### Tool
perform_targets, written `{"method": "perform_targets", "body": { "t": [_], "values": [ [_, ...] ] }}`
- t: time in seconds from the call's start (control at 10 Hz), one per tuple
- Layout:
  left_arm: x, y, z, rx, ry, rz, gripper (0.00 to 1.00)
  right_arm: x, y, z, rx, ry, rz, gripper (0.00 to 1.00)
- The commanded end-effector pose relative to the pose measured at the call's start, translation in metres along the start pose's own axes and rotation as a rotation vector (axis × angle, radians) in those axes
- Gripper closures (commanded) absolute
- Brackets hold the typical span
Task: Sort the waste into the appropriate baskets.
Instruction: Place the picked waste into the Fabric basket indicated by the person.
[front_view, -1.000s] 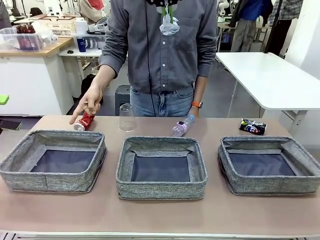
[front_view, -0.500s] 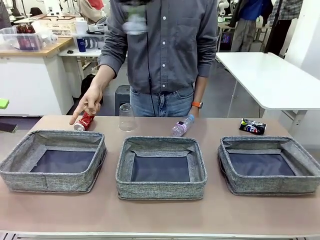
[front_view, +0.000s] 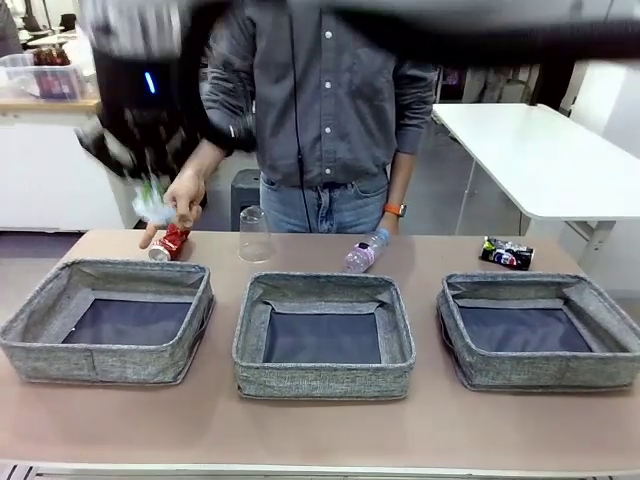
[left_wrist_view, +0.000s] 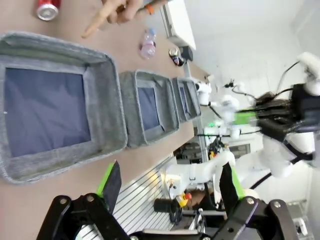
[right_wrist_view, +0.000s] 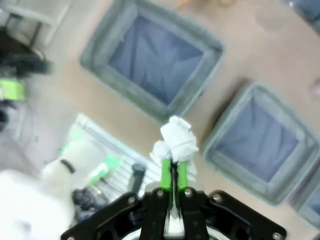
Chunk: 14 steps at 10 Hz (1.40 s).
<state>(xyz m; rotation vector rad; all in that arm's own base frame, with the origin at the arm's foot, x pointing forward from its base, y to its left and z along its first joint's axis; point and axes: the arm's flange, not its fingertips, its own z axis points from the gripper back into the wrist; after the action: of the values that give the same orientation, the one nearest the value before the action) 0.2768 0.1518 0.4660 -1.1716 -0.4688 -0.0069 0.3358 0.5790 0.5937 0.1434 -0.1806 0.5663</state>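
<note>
My right gripper (right_wrist_view: 171, 172) is shut on a crumpled white paper ball (right_wrist_view: 176, 139), high over the grey woven baskets (right_wrist_view: 150, 107). In the front view it is a blur (front_view: 150, 190) with the paper ball (front_view: 153, 208) above the table's far left, close to the person's pointing hand (front_view: 182, 200). A crushed red can (front_view: 170, 243), a clear cup (front_view: 253, 235) standing upside down, a clear bottle (front_view: 365, 251) and a dark can (front_view: 505, 253) lie behind the three baskets (front_view: 100, 365). My left gripper (left_wrist_view: 170, 182) is open and holds nothing, off the table's left end.
The person stands at the far edge, one hand by the red can, the other near the bottle. All three baskets look bare inside. My right arm (front_view: 450, 35) stretches across the top of the front view. A white table (front_view: 540, 150) stands back right.
My right arm has swung from the middle top of the front view leftward and down, carrying the paper ball toward the person's hand. The litter on the table has not moved.
</note>
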Motion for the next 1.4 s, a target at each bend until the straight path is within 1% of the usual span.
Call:
{"method": "perform_targets", "body": {
  "t": [0.0,0.1,0.2,0.3,0.4,0.5,0.6,0.7,0.8,0.9,1.0,1.3],
  "values": [
    [-0.001,0.004,0.012,-0.031,-0.001,-0.010,0.00,-0.022,-0.015,-0.060,0.011,-0.137,0.114,0.96],
    [0.001,0.009,0.011,-0.032,0.009,-0.006,0.00,-0.020,-0.013,-0.079,-0.007,-0.115,0.130,0.96],
    [0.002,0.015,0.005,-0.026,0.018,-0.001,0.00,-0.016,-0.020,-0.078,-0.028,-0.051,0.065,0.96],
    [0.002,0.019,-0.002,-0.037,0.033,0.046,0.00,-0.010,0.002,-0.079,-0.017,-0.065,0.095,0.96],
    [0.000,0.009,0.007,-0.020,-0.011,0.021,0.00,-0.010,0.002,-0.079,-0.017,-0.065,0.095,0.96],
    [0.000,0.009,0.007,-0.020,-0.011,0.021,0.00,-0.009,-0.008,-0.099,-0.033,-0.063,0.082,0.96],
    [0.000,0.009,0.007,-0.020,-0.011,0.021,0.00,-0.012,-0.006,-0.094,0.070,-0.203,0.199,0.96],
    [0.000,0.009,0.007,-0.020,-0.011,0.021,0.00,-0.005,-0.002,-0.115,0.127,-0.258,0.236,0.96],
    [0.000,0.009,0.007,-0.020,-0.011,0.021,0.00,0.000,0.000,-0.128,0.156,-0.308,0.235,0.96],
    [0.000,0.009,0.007,-0.020,-0.011,0.021,0.00,0.003,0.003,-0.138,0.170,-0.336,0.252,0.96],
    [0.000,0.009,0.007,-0.020,-0.011,0.021,0.00,0.005,0.005,-0.149,0.164,-0.282,0.249,0.96],
    [0.000,0.009,0.007,-0.020,-0.011,0.021,0.00,0.004,0.006,-0.154,0.164,-0.299,0.258,0.96]
  ]
}}
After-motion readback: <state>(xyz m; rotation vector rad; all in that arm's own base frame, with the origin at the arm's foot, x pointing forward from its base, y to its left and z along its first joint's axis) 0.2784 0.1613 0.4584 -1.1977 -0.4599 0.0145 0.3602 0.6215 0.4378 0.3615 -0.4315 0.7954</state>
